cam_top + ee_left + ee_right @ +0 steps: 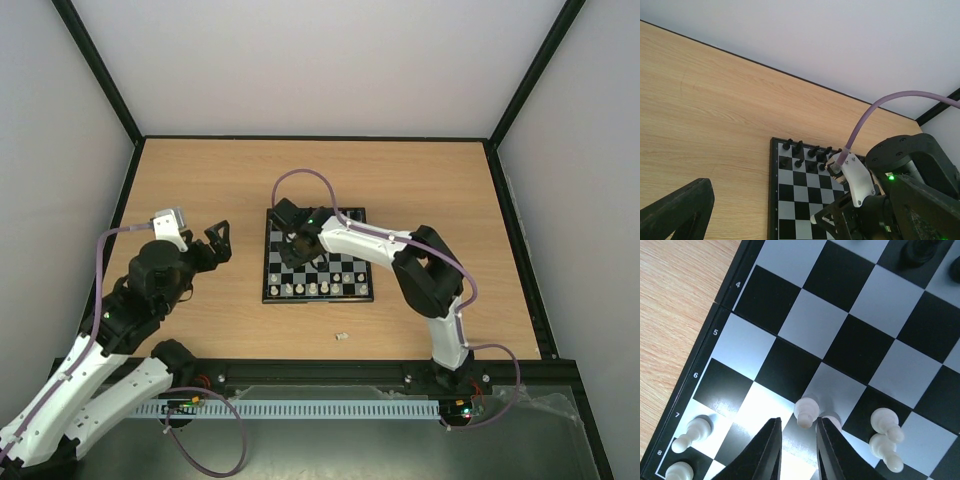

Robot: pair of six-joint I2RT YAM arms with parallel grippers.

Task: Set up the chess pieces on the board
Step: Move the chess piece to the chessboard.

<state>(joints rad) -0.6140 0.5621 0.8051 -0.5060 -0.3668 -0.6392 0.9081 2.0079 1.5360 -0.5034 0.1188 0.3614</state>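
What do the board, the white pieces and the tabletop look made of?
Board: probably glossy plastic or laminate; light glares off its squares. White pieces: likely smooth moulded plastic, faint sheen. Tabletop: wood or wood-look laminate, matte, visible grain.

Recorded board [318,255] chequered in black and pale grey-white, with thin black border bearing white numerals. Found cream-white chess pieces [806,411] and black chess pieces [799,148], both plain and unpatterned. Noted table [200,190] in light wood grain with fine streaks. Logged arms [355,240] as white shells with black joints, cable [905,93] as purple, walls [320,60] as pale grey-white, frame [100,70] as black. Observed several green lights [891,177] glowing.
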